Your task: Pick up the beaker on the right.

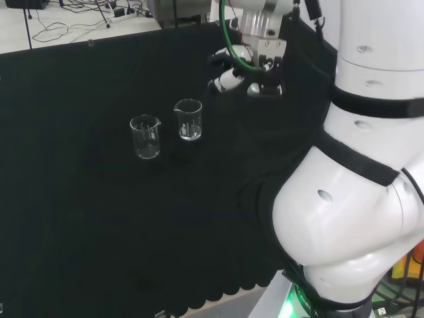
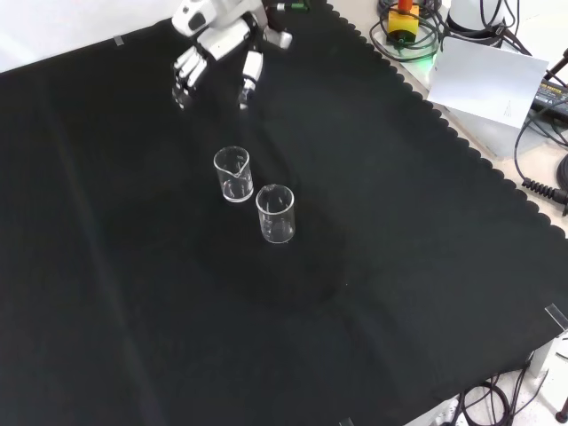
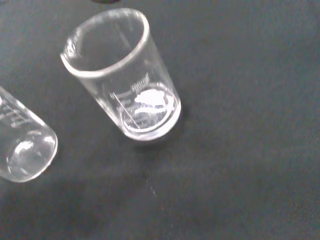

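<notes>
Two clear glass beakers stand upright on the black cloth (image 1: 79,232), near each other but apart. In the head view the right beaker (image 1: 188,119) sits at about 2 o'clock from the left beaker (image 1: 145,136). The hand (image 1: 248,69) is up above the cloth, apart from the right beaker at roughly its 2 o'clock, fingers relaxed and spread, holding nothing. From the front view, the hand (image 2: 217,44) is at 12 o'clock of both beakers (the task beaker being the one closer to it).
</notes>
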`<state>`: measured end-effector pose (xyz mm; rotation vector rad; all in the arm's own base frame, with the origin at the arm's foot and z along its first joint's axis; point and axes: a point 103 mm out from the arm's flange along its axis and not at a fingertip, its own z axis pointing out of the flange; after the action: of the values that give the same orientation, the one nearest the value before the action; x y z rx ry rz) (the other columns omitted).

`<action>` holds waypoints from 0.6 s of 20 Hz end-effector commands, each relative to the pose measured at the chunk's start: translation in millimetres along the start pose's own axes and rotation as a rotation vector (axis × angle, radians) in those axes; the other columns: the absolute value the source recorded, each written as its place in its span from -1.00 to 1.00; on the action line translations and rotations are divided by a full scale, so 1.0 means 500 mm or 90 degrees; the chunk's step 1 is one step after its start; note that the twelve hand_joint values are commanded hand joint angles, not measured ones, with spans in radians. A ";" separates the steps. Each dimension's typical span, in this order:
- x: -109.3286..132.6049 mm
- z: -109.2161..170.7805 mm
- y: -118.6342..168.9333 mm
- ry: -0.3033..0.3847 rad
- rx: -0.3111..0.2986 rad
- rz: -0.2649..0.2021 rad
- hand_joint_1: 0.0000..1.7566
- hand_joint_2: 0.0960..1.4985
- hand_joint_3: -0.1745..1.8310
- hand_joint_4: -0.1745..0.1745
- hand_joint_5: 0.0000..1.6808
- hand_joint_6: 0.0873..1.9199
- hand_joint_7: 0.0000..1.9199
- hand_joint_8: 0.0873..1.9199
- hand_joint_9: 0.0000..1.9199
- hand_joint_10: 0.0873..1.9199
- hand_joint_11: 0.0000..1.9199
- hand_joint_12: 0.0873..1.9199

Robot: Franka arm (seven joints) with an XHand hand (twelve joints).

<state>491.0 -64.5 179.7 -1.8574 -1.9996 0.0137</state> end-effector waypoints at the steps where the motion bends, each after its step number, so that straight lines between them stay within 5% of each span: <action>1: 0.002 0.031 0.026 0.024 -0.012 -0.050 -0.09 0.24 -1.00 -0.17 -0.69 -1.00 -0.92 -0.46 -0.75 -0.35 -1.00 0.36; 12: -0.005 0.084 0.028 0.056 0.010 -0.121 -0.07 0.21 -1.00 -0.17 -0.68 -1.00 -0.85 -0.43 -0.69 -0.36 -1.00 0.41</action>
<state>493.2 -56.1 146.4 -1.6671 -2.0961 -0.0882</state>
